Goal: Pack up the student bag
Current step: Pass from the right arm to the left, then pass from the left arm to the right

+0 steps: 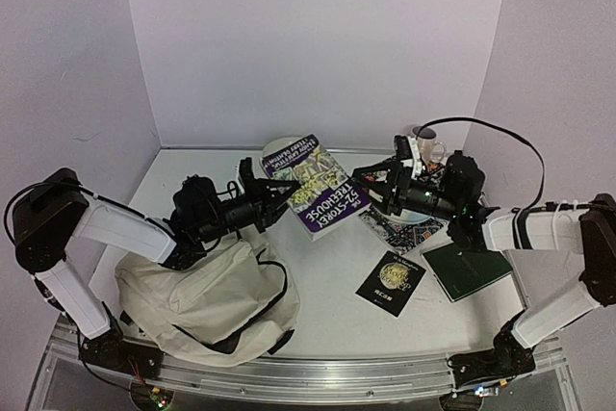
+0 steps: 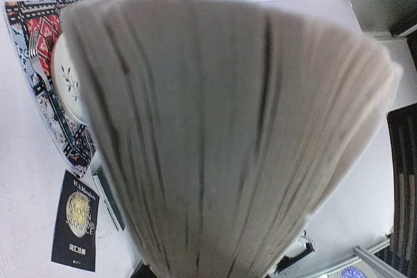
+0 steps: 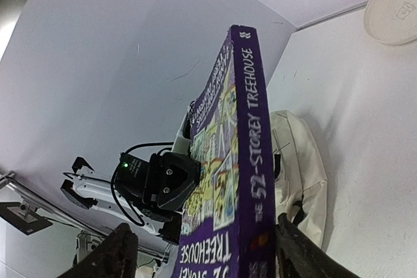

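The purple book "The 52-Storey Treehouse" hangs in the air over the middle of the table, between my two grippers. My left gripper is shut on its left, page-edge side. The fanned pages fill the left wrist view and hide the fingers. My right gripper is open around the spine end, one finger beside the spine and the other well clear of the cover. The cream student bag lies slumped at the front left, below the left arm. It also shows in the right wrist view.
A black paperback and a dark green notebook lie at the front right. A patterned placemat with a plate and fork sits under the right arm. A mug and a white plate stand at the back.
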`<state>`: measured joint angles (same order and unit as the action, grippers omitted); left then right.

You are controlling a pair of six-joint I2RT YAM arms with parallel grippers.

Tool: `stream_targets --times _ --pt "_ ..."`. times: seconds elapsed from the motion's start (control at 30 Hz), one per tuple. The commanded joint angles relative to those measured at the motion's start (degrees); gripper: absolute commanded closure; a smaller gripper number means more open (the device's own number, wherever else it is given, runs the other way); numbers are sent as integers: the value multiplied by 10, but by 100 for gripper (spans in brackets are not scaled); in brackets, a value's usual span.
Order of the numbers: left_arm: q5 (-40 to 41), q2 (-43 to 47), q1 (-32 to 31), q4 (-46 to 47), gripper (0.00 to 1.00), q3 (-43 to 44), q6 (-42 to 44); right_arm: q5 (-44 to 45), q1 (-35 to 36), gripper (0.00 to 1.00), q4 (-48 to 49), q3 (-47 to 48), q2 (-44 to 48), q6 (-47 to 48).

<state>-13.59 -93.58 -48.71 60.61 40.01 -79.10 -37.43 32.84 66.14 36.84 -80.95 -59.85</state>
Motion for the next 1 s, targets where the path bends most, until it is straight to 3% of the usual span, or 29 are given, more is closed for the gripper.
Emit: stream_targets --times 0.0,0.53,0.97 --pt "85 44 4 54 100 16 4 49 22 21 85 -25 29 -20" --pt "130 16 -12 146 100 45 -2 155 84 8 178 -43 -39 -77" --pt "130 -5 -25 153 100 50 -18 120 90 9 270 6 -56 -61"
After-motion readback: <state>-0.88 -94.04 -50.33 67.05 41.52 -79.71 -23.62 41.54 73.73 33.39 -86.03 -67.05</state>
